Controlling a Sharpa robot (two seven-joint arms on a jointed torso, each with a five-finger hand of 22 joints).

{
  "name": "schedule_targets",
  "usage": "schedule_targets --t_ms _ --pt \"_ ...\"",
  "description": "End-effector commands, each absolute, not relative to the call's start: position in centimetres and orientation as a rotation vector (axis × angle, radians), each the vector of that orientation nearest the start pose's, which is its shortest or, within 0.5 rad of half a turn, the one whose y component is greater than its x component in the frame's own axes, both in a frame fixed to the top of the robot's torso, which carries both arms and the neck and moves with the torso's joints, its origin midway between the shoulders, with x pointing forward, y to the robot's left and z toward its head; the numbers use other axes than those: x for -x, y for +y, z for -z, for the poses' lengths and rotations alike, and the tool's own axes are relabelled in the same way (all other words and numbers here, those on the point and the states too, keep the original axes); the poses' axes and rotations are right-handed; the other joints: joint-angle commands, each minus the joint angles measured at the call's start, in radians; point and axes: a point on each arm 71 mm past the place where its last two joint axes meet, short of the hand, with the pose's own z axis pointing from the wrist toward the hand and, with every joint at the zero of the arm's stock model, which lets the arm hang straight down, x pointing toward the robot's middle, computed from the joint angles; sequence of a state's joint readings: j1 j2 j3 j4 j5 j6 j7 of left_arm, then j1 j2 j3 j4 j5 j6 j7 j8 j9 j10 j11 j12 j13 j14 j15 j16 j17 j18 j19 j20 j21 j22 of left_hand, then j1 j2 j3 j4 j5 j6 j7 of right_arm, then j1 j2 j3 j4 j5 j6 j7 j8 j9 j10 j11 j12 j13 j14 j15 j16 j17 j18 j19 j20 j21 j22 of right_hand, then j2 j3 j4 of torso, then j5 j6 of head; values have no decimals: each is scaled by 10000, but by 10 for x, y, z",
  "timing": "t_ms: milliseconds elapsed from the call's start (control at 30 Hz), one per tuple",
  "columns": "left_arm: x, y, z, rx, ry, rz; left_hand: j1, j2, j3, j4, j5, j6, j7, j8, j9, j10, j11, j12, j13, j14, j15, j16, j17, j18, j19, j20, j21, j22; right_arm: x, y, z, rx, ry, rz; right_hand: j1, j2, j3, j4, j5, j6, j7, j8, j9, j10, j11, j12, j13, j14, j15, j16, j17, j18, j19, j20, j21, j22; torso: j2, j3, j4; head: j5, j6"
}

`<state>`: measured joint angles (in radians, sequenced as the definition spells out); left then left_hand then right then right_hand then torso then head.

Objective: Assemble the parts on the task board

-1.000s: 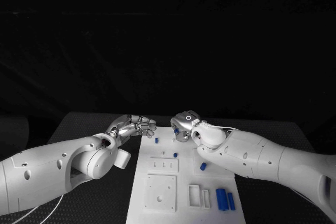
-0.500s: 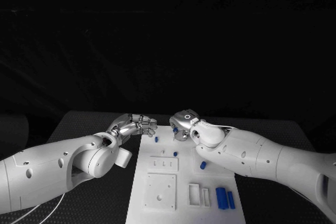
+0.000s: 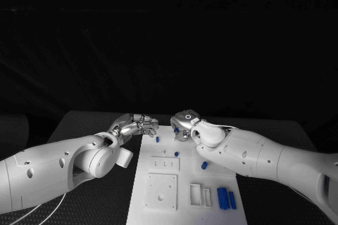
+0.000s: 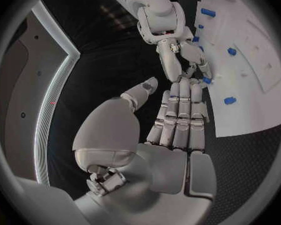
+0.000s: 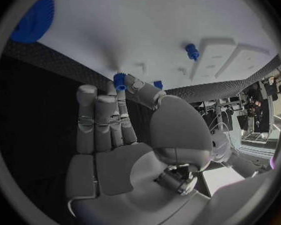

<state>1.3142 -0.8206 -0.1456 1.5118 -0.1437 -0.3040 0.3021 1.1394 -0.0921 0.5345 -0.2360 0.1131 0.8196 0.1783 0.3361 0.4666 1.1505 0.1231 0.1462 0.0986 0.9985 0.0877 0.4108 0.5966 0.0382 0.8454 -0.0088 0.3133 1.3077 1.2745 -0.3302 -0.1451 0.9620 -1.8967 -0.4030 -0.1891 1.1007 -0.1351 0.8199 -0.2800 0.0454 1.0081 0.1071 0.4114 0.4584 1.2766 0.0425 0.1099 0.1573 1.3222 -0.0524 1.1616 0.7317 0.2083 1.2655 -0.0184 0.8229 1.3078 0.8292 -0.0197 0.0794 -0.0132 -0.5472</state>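
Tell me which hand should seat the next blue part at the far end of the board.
Right, probably. The right hand already pinches a small blue part at its fingertips, just over the task board. The left hand hangs beside the board's far left corner with curled fingers and nothing in them.

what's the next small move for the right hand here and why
Probably lower the right hand a little and seat its part in the board. The wrist view shows the small blue part pinched at its fingertips, close above the board's far end. The left hand holds nothing, beside the board.
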Motion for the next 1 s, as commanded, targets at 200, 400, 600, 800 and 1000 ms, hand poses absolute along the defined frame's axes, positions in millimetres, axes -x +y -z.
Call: schedule_targets --t_ms 200,400,600,800,1000 --pt "-497 197 164 9028 15708 14709 -110 -28 54 12 -36 -50 26 -71 0 5 68 -48 -15 -18 52 -75 19 157 -97 9 38 230 -565 -84 192 5802 14147 -2905 85 -62 68 -15 31 55 27 14 13 480 72 -74 25 -140 -106 7 -25 535 -67 -59 56 232 8 6 -9 2 -13" --pt "-497 196 164 9023 15721 14719 -111 -32 54 10 -36 -52 27 -74 0 4 68 -52 -16 -17 52 -79 23 158 -100 9 40 229 -566 -84 192 5718 14192 -2945 48 -181 114 7 31 -76 82 -86 8 357 123 -193 23 -200 -57 -71 -110 535 -175 -31 50 206 13 10 -5 3 -12" --pt "-497 197 164 9035 15703 14690 -116 -34 54 10 -38 -56 29 -78 0 2 70 -58 -17 -16 53 -83 28 158 -102 9 43 229 -567 -85 193 5515 14308 -3066 -204 -686 -47 175 28 -553 291 -383 -76 -175 340 -477 -77 -163 155 -100 -210 531 -193 39 67 184 23 7 -11 8 -24" --pt "-497 197 164 9035 15693 14684 -116 -37 56 6 -38 -62 31 -83 -1 -1 72 -63 -18 -15 52 -87 32 159 -104 9 45 229 -567 -85 192 5462 14272 -3095 -181 -1018 -80 376 30 -934 465 -607 -159 -707 513 -474 -222 -163 325 -107 -290 535 -226 61 27 154 20 5 -5 8 -18" --pt "-498 197 164 9041 15691 14672 -123 -36 58 9 -38 -76 38 -95 -3 -4 80 -73 -20 -12 53 -94 41 160 -105 10 51 228 -567 -85 192 5428 14209 -3114 -129 -1052 -73 428 29 -971 486 -626 -164 -769 532 -456 -245 -165 344 -101 -313 535 -227 65 20 150 24 -2 -9 10 -34"
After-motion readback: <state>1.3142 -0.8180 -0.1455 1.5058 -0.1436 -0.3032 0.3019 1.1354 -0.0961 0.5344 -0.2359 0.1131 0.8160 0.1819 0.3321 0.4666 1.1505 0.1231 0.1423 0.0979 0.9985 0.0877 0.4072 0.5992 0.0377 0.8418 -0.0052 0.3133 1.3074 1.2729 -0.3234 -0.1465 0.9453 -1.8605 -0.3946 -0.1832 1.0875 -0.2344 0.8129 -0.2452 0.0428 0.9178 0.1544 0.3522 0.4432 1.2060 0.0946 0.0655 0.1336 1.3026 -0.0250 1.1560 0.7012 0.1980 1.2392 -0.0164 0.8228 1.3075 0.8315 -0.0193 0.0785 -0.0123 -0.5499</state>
